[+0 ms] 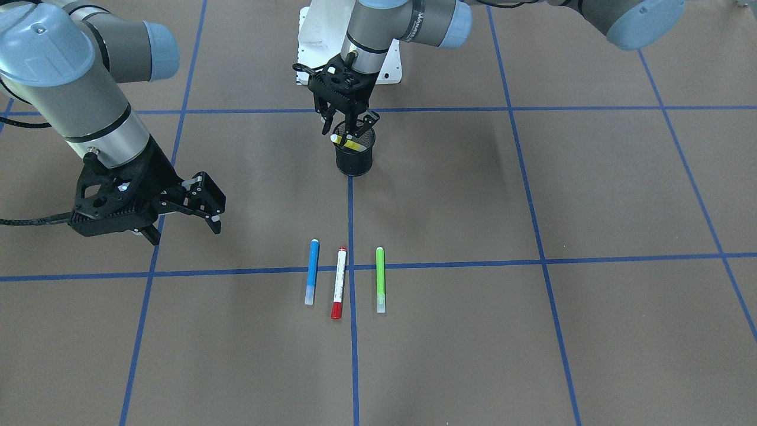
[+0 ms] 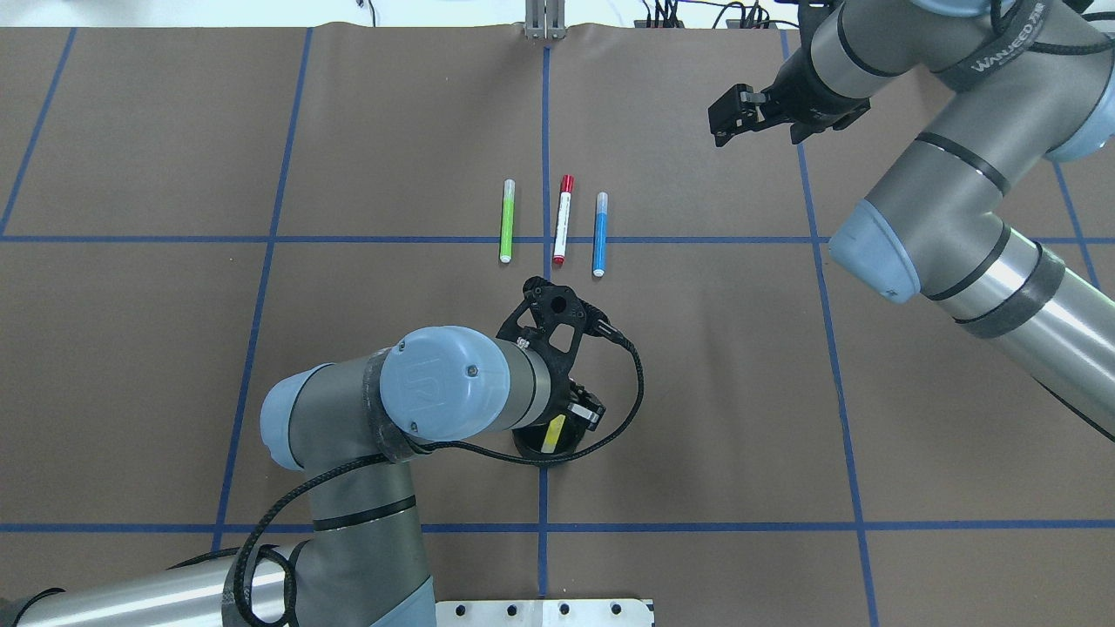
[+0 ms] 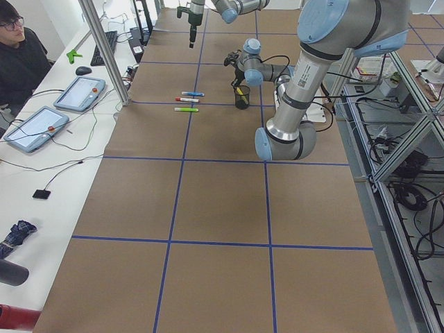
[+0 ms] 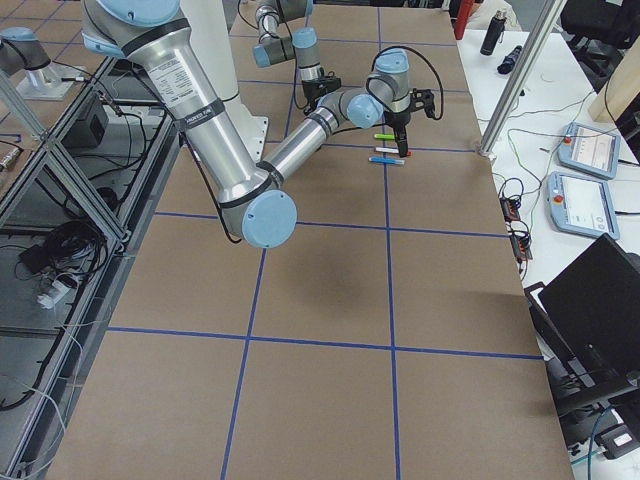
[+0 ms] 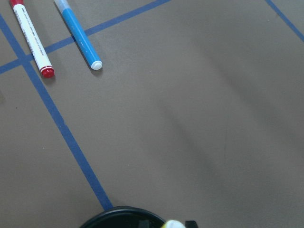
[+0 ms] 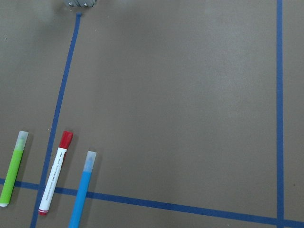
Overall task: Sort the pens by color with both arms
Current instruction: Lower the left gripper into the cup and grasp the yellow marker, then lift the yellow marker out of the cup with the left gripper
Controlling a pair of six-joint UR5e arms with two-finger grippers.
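1. My left pincer (image 1: 346,127) hangs tip-down right over the black mesh cup (image 1: 353,163). Its jaws are nearly closed and grip nothing that I can see.
2. The yellow pen (image 1: 350,142) leans inside that cup, its top poking up between my fingers. The mesh wall rings it all round, and my own black cable (image 2: 640,374) loops past the rim.
3. My right pincer (image 1: 184,231) hovers above bare table (image 1: 532,355), well apart from the cup, with its jaws wide and empty.
4. Beyond the cup, three pens lie flat in a row, parallel and near each other but apart. The lime green pen (image 1: 380,279) is on my left, the white pen with red cap (image 1: 339,283) is in the middle, and the blue pen (image 1: 311,271) is on my right.
5. All three cross one blue tape line (image 1: 532,261). The middle pen lies just beside the tape that runs towards the cup.
6. Counted: four pens, one cup, two pincers.
7. The pens are slim. The green and blue ones carry pale, see-through caps at their far ends, and the white one's red cap points the same way.
8. At a side table off my left, a person (image 3: 17,62) sits by two tablets (image 3: 80,94).
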